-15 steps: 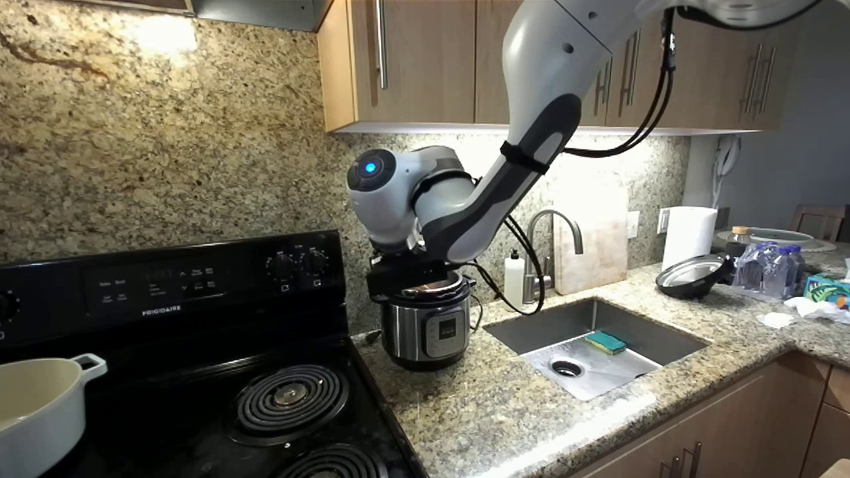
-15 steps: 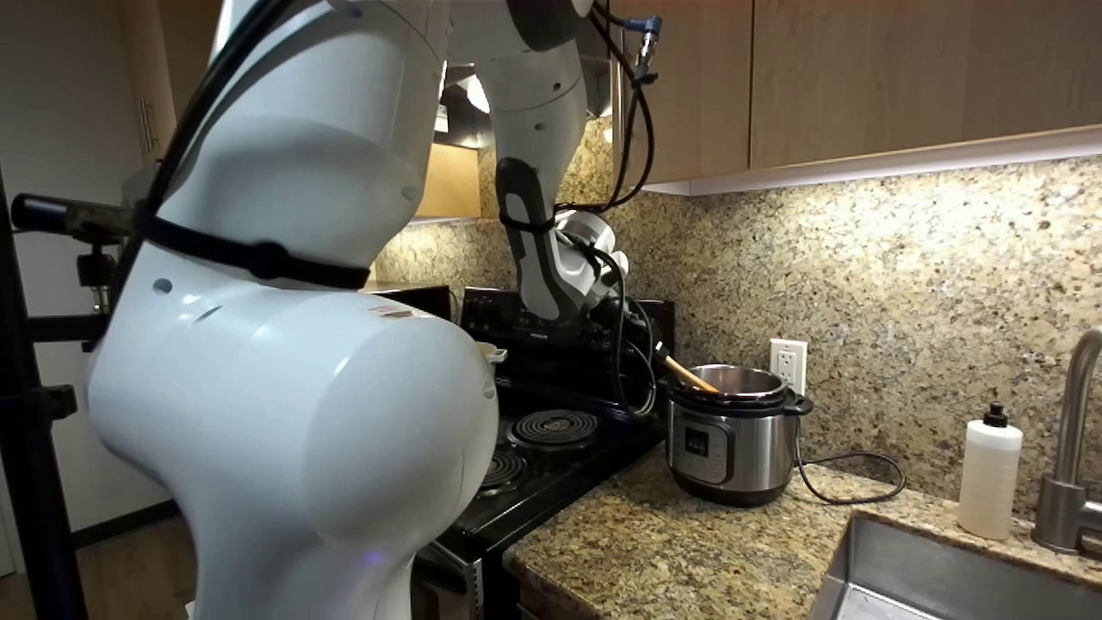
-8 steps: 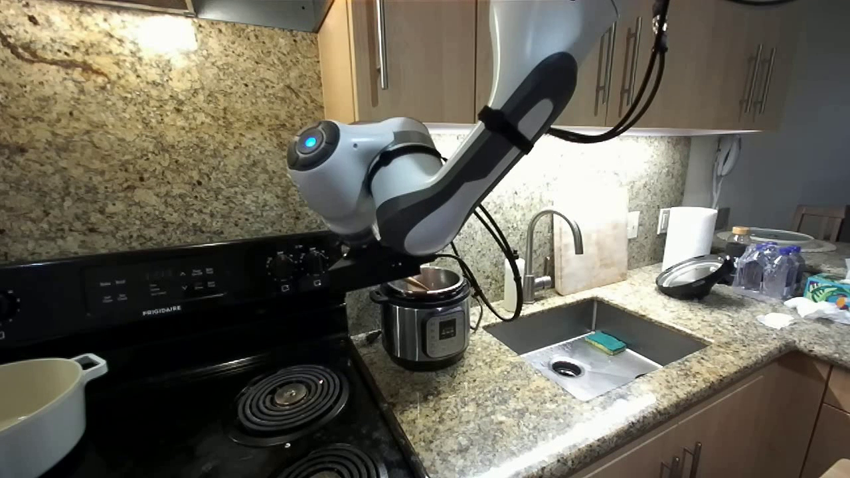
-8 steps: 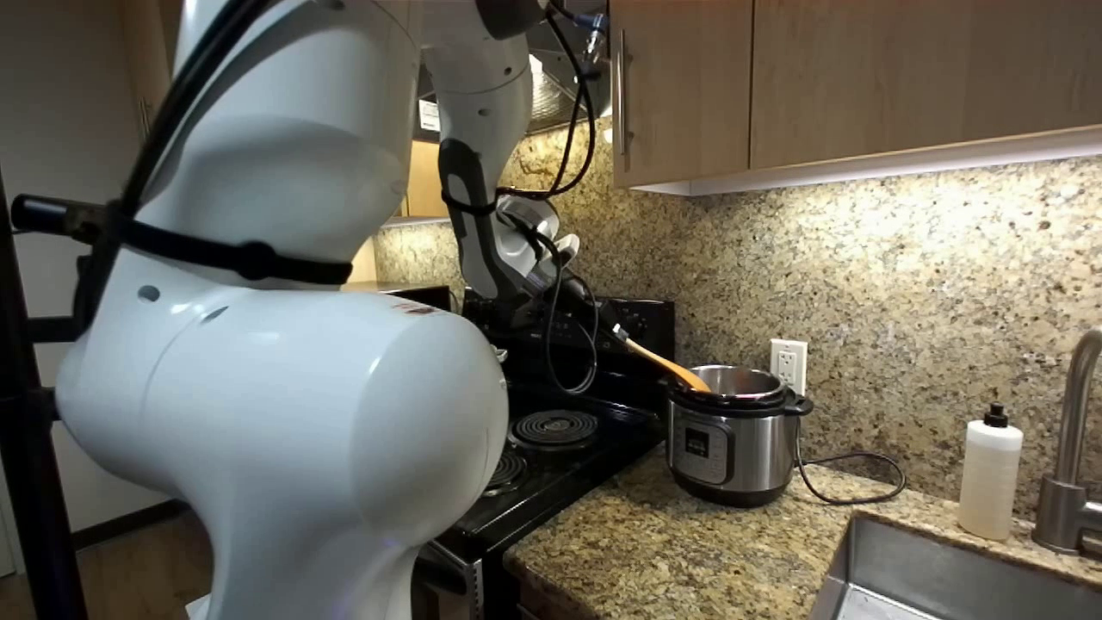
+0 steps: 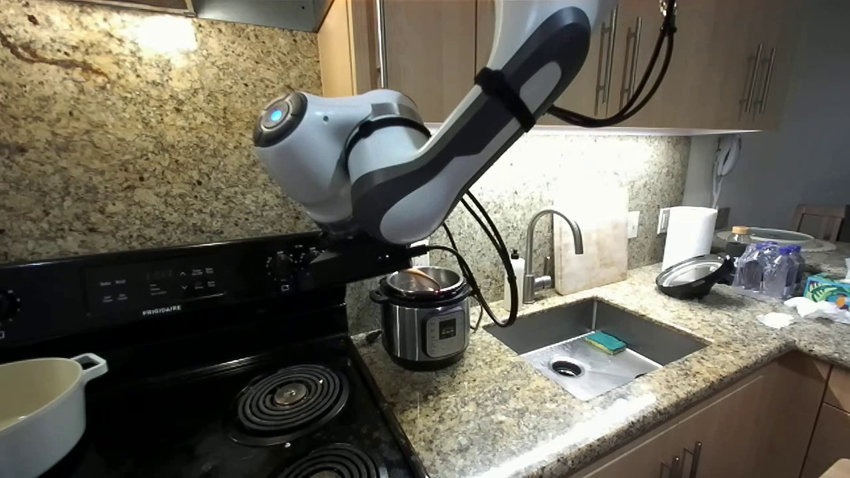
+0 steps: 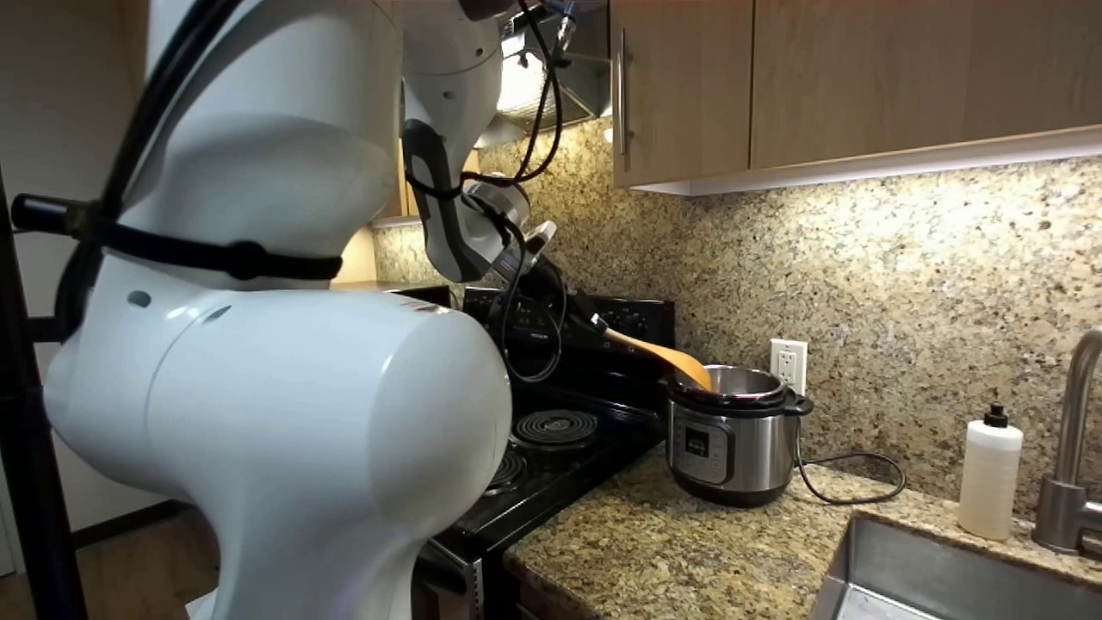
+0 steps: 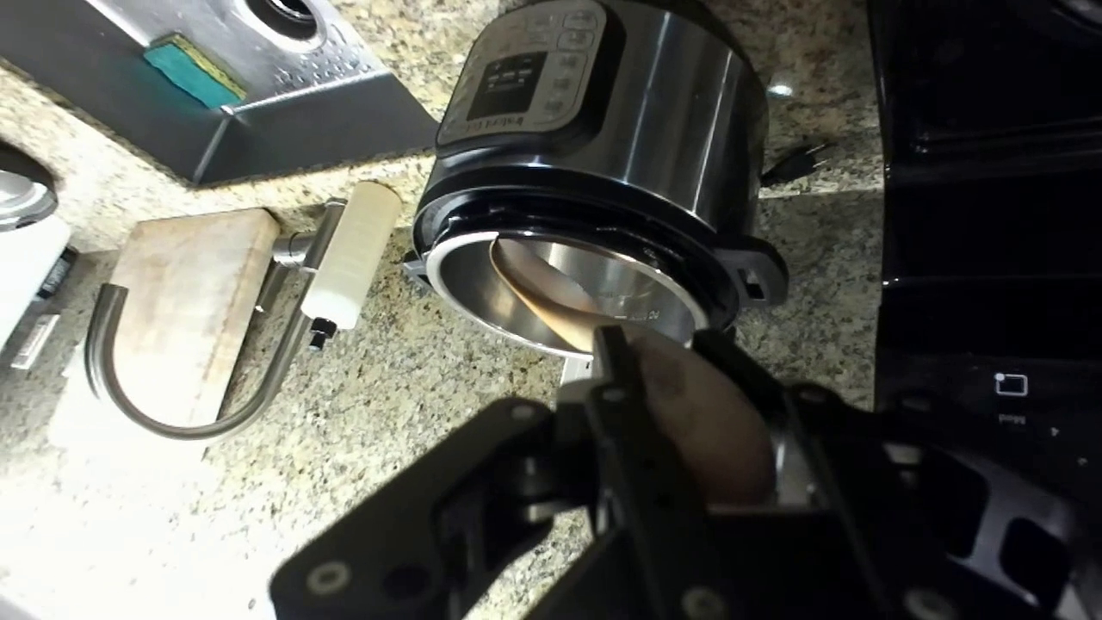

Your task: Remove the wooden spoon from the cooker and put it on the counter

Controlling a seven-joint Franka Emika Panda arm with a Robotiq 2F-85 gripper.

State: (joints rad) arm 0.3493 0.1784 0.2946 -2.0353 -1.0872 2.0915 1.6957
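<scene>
The wooden spoon [image 6: 654, 351] is light orange-brown. My gripper [image 6: 598, 322] is shut on its handle end, up and to the stove side of the cooker. The spoon slants down from the fingers, and its bowl end is at the mouth of the steel cooker [image 6: 758, 456], partly inside the rim. In the wrist view the handle lies between the fingertips [image 7: 661, 340], and the spoon's bowl [image 7: 551, 293] shows over the open pot of the cooker [image 7: 671, 112]. The cooker stands upright on the granite counter [image 6: 646, 551]. In an exterior view the gripper's fingertips are hard to make out.
The black stove [image 5: 199, 372] with coil burners is beside the cooker, with a white pot [image 5: 46, 411] on it. The sink [image 5: 597, 372], faucet [image 5: 578, 232] and soap bottle [image 6: 990, 482] are on the cooker's other side. A cord [image 6: 861, 498] trails behind the cooker.
My gripper has moved up and over toward the stove, away from the cooker. The spoon has come with it, and more of it shows outside the pot. The cooker has not moved.
</scene>
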